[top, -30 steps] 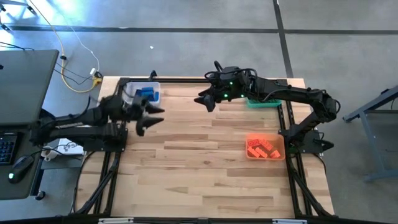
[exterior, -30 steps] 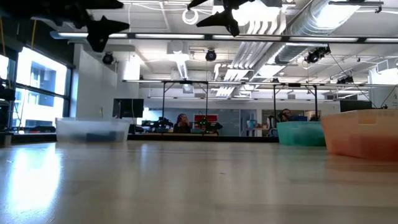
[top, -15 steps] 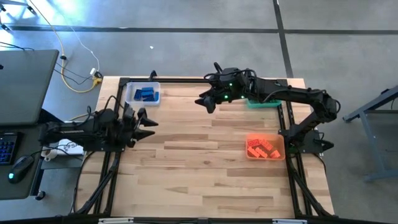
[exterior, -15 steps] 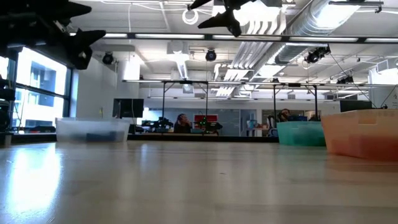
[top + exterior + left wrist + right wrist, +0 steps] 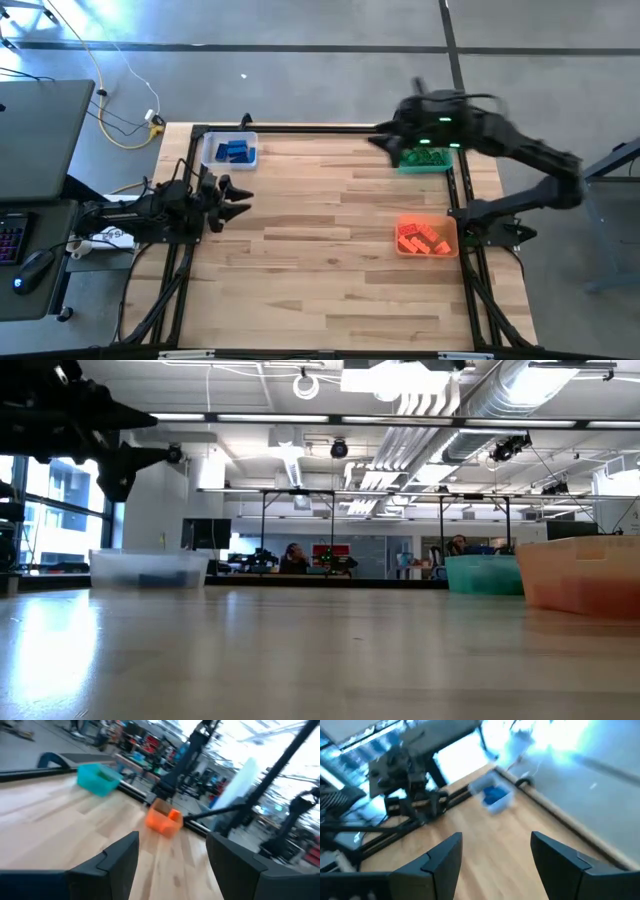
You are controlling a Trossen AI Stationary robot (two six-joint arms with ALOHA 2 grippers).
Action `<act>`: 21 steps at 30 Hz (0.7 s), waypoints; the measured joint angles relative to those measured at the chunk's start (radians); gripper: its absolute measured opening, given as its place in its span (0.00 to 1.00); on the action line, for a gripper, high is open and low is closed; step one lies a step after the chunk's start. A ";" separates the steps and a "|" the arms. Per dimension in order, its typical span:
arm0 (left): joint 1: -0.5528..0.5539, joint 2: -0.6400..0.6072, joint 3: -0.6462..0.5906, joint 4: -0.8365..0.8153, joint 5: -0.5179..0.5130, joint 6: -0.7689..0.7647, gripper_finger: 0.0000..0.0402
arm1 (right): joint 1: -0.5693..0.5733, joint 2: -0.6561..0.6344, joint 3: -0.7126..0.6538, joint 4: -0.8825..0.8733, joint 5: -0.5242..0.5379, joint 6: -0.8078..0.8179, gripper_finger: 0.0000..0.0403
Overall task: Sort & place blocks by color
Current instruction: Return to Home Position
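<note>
Blue blocks (image 5: 235,151) lie in the clear bin (image 5: 212,150) at the far left corner. Green blocks (image 5: 428,157) sit in the green bin (image 5: 405,163) at the far right. Red-orange blocks (image 5: 422,238) fill the orange bin (image 5: 452,238) by the right edge. My left gripper (image 5: 243,200) hangs open over the table's left side, nearer than the clear bin, and holds nothing. My right gripper (image 5: 381,143) is open and empty, in the air beside the green bin's left side. In the left wrist view the open left gripper (image 5: 172,840) faces the green bin (image 5: 97,778) and the orange bin (image 5: 164,818).
Bare wooden tabletop (image 5: 320,250) spreads between the three bins. A black frame (image 5: 300,128) runs round the table's edges. A laptop (image 5: 35,140) and cables (image 5: 120,100) lie off the left side. In the low view the clear bin (image 5: 150,568) and green bin stand along the far side, and the orange bin stands nearer, at the right edge.
My left gripper has drawn back from above the clear bin toward the table's left and near side and has come down somewhat. My right gripper has swung from the far middle of the table toward the right, to beside the green bin, leaving the low view.
</note>
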 joint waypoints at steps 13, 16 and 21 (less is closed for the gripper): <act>0.000 0.019 0.000 -0.009 -0.032 0.345 0.54 | -0.001 -0.626 -0.645 0.337 0.073 -0.036 0.55; 0.000 0.019 0.000 -0.009 -0.032 0.392 0.54 | -0.001 -0.743 -0.825 0.436 0.073 -0.045 0.55; 0.000 0.019 0.000 -0.009 -0.032 0.368 0.54 | -0.001 -0.892 -1.068 0.579 0.044 -0.079 0.55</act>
